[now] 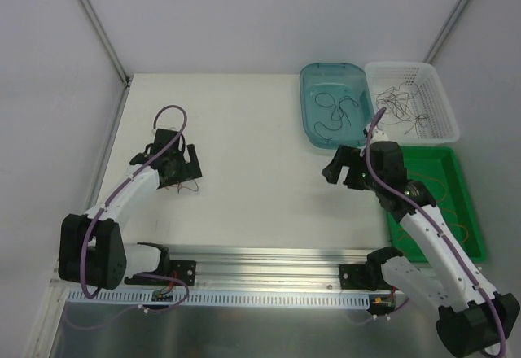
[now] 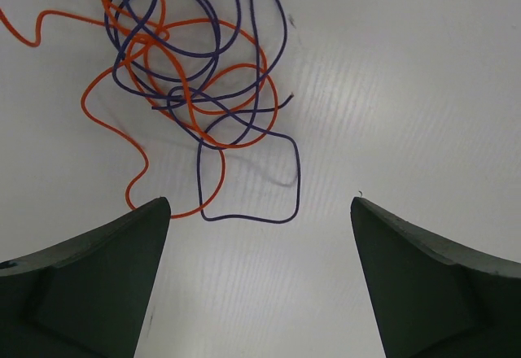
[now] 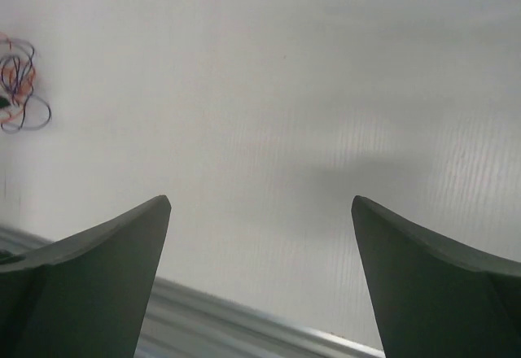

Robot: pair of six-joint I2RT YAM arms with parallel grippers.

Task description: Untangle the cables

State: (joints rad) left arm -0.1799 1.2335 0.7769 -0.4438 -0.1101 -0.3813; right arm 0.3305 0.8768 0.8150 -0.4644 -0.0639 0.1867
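- Left hand (image 2: 259, 203): fingers wide apart, nothing held. It hovers at 9 o'clock on the tabletop (image 1: 260, 199).
- Cables (image 2: 191, 89): an orange and purple knot lies on the tabletop at 11 o'clock in the left wrist view, just ahead of the fingers. The loops are threaded through one another.
- Blue tray (image 1: 306, 98), 1 o'clock: loose dark strands (image 1: 338, 110) lie inside, probably sorted.
- Right hand (image 3: 260, 203): wide open and empty, over bare tabletop.
- Basket (image 1: 449, 118), 2 o'clock: thin wires (image 1: 399, 106) bunched together, likely left to do.
- Green tray (image 1: 440, 163), 4 o'clock: orange strands (image 1: 462, 232) seem to lie inside.
- Progress: roughly midway, at a guess.
- No legible writing.
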